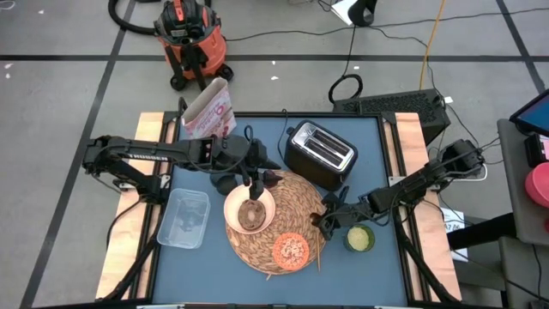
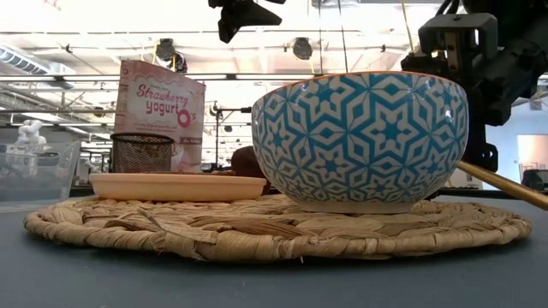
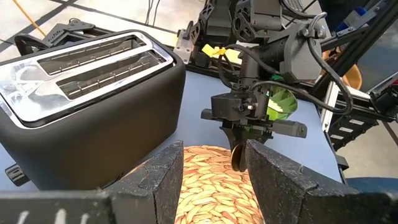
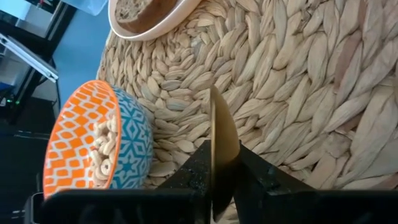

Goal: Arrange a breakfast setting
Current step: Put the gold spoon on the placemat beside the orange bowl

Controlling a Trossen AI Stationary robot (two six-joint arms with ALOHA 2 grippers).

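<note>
The round straw placemat [image 1: 296, 202] lies mid-table. On it rest the cream bowl [image 1: 250, 209] and the small orange dish [image 1: 291, 250] of cereal rings, blue-patterned outside [image 2: 372, 141]. A dark-red fruit [image 1: 273, 178] sits at the mat's far edge, near the dark cup [image 2: 143, 151]. The pink-white cereal box [image 1: 208, 110] stands at the far left. My left gripper [image 3: 214, 180] hangs open and empty above the bowl's far side. My right gripper [image 1: 328, 220], at the mat's right edge, is shut on the wooden spoon [image 1: 317, 245]. My right gripper pinches the wooden spoon between its two fingers, close to the spoon's head [image 4: 221, 155], which shows edge-on ahead of the fingertips. The fingers slant down from the table's right side. The handle [image 2: 505, 184] sticks out toward the front, to the right of the dish; whether the head touches the mat, I cannot tell.
A black toaster [image 1: 319, 154] stands at the far right of the mat. A clear plastic tub [image 1: 184, 217] lies left of the mat, and a small green-yellow cup [image 1: 360, 238] stands right of it, beside my right arm.
</note>
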